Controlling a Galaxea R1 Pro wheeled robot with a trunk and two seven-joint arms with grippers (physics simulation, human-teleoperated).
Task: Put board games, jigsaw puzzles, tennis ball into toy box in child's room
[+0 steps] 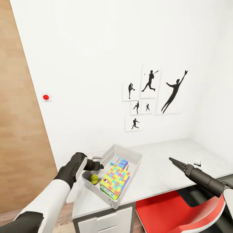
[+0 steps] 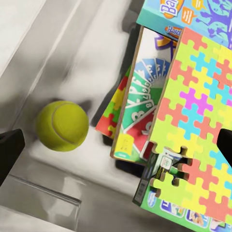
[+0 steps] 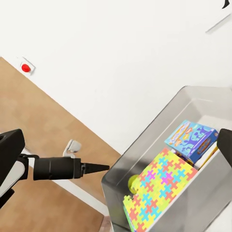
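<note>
main risk from here: left gripper [image 1: 98,166] sits right at the toy box [image 1: 136,154] near wall, over the ball [image 1: 94,178]. a careless pull-out could clip the wall and shove the box toward the table [image 1: 161,168] edge. it already sits close to the front corner. second risk: puzzle [image 1: 115,177] lies tilted on top of the stacked games, so a nudge could slide it off.

left gripper: fingers apart, nothing held. in the left wrist view the ball [image 2: 62,125] rests free on the box floor between the dark fingertips [image 2: 10,152], not touching either as far as i can tell. ball is just beside the game stack.

right gripper [image 1: 173,161]: out over the table right of the box, well apart from it, fingers wide apart, holding nothing.

contents: blue game [image 1: 119,161] at the far end, puzzle over the multicoloured game [image 2: 145,108], ball near corner. looks like everything's in; can't confirm both puzzles or all three games.
</note>
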